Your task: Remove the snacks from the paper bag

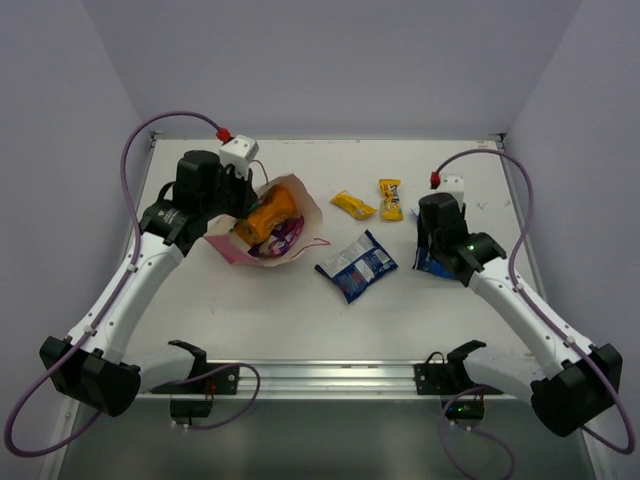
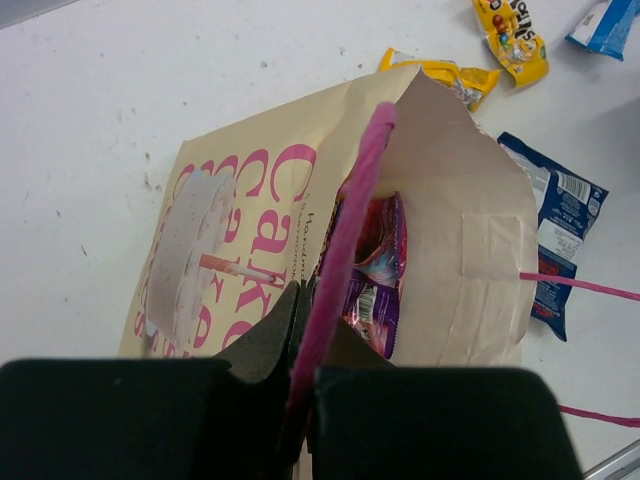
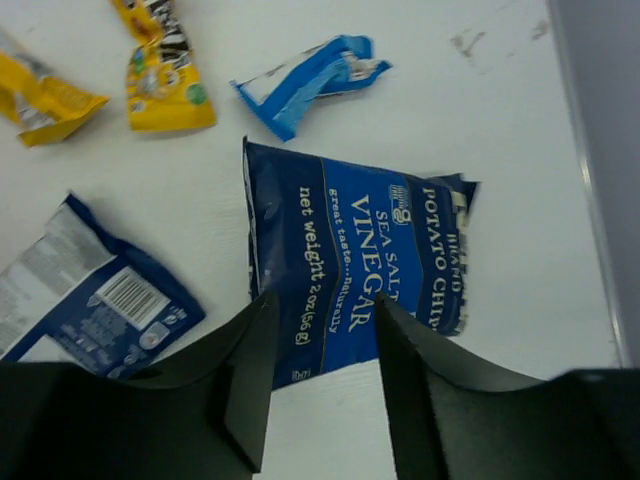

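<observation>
Now, bag gripped, packets scattered

Left gripper [image 2: 305,345] is clamped on the pink handle [image 2: 345,230] of the paper bag [image 2: 240,190], which lies tipped at the table [image 1: 250,320] left, purple packet [image 2: 375,290] inside; right gripper [image 3: 322,310] has fingers apart over a dark blue packet [image 3: 350,240] just let go, still in the air.

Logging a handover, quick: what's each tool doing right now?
Left tool: closed, holding the paper bag.
Right tool: open, empty, over a dark blue packet.
</observation>
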Robot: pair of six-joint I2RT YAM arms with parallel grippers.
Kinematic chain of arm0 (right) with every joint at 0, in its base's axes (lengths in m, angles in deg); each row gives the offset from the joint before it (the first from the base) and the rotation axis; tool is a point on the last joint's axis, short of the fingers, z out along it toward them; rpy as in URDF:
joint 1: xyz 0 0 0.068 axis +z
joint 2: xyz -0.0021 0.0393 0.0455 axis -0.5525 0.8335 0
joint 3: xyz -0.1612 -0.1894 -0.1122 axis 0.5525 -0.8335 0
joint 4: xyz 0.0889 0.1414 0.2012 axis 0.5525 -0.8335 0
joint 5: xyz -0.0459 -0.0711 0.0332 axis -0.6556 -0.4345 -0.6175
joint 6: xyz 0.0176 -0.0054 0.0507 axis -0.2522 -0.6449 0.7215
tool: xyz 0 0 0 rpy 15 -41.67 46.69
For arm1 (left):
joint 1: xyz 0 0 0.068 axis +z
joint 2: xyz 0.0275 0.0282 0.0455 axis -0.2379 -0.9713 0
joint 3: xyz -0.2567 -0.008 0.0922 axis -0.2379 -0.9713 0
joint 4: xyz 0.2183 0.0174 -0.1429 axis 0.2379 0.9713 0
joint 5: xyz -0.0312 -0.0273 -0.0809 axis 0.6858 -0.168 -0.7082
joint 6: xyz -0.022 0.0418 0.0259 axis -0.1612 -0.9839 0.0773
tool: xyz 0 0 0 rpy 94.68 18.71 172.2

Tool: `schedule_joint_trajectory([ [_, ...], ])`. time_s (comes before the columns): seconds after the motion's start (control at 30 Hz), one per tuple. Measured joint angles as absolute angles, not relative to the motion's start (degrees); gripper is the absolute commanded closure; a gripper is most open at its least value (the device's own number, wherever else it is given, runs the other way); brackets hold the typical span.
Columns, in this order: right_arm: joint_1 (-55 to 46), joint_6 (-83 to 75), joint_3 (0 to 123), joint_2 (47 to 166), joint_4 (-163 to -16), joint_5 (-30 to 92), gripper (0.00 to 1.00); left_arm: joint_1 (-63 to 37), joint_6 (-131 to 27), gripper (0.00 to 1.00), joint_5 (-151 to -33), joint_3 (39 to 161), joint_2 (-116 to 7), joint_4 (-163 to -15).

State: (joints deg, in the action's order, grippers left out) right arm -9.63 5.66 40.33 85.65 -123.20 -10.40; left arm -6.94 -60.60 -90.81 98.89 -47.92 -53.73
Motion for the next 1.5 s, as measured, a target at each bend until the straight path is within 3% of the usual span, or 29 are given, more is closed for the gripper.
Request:
schedule_joint_trajectory([
  [0.2,3.3,9.1,42.8,91.4,-124.3,-3.8,0.46,-6.9,-60.1,1.00,-92.5,98.9,-47.9,-53.7],
  [0.37,11.9,12.9,53.3,93.4,-121.5,-0.8,0.34,-6.9,-59.2,1.00,-93.8,98.3,-47.3,-53.7],
  [0.5,15.6,17.2,60.5,95.7,-115.0,3.4,0.33,-7.3,-57.9,1.00,-94.5,97.6,-46.9,-54.2],
  [0.87,19.6,31.2,63.0,115.1,-107.0,12.0,0.36,-10.9,-54.7,1.00,-94.6,97.1,-47.9,-56.0],
  [1.5,19.7,48.4,60.5,128.9,-104.4,11.0,0.41,-12.6,-49.5,1.00,-94.6,96.7,-50.2,-59.2],
])
